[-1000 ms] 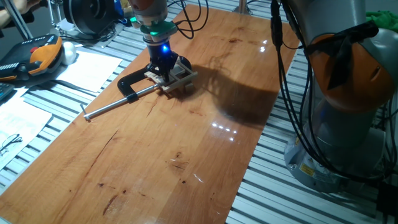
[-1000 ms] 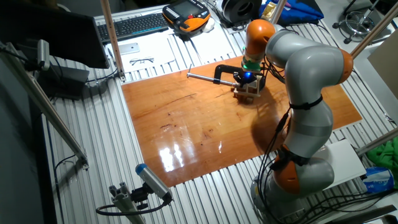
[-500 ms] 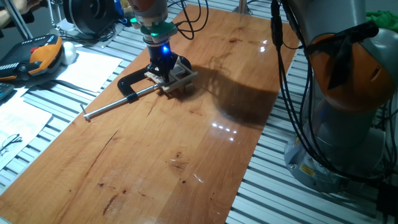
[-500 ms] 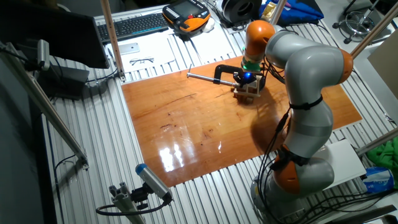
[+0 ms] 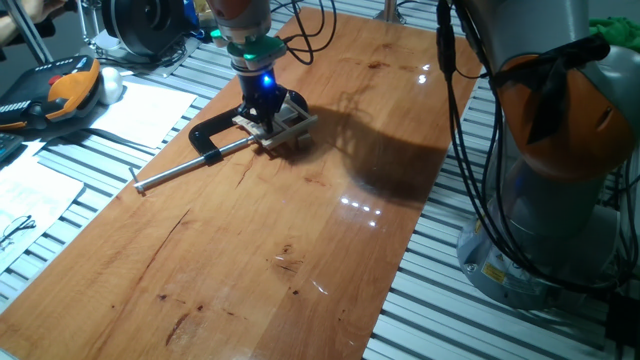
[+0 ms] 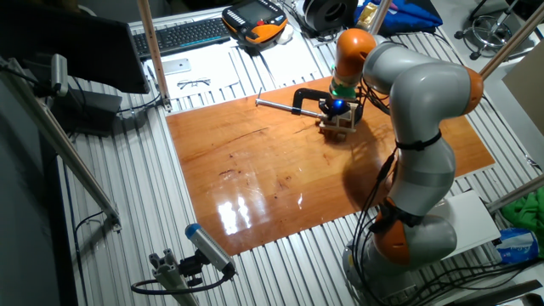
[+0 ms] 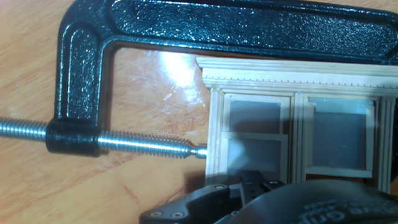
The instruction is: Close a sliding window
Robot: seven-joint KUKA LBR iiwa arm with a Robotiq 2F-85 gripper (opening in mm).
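Pressing down on window [image 5: 285,122], gripper [image 5: 262,108] seen near far table [image 5: 300,230] edge; finger gap hidden. Window held by clamp [image 7: 81,74].

Pale, unfinished wood on the sliding window [image 7: 292,118], matt and fine-grained, with panes that look frosted and dull. Black C-clamp [image 7: 84,68] in cast metal with a pebbled, rough, slightly shiny coat; bright threaded steel on its screw rod [image 7: 137,144], smooth steel where the rod runs toward the table's left edge [image 5: 180,170]. Warm reddish wood on the table [image 5: 300,230], varnished and glossy, with white glare patches and dark grain streaks. Matt black plastic on the end effector [image 7: 249,202]. Ribbed grey metal slats [image 6: 136,195] beyond the table's edges. White matt paper [image 5: 140,110] past the left edge.
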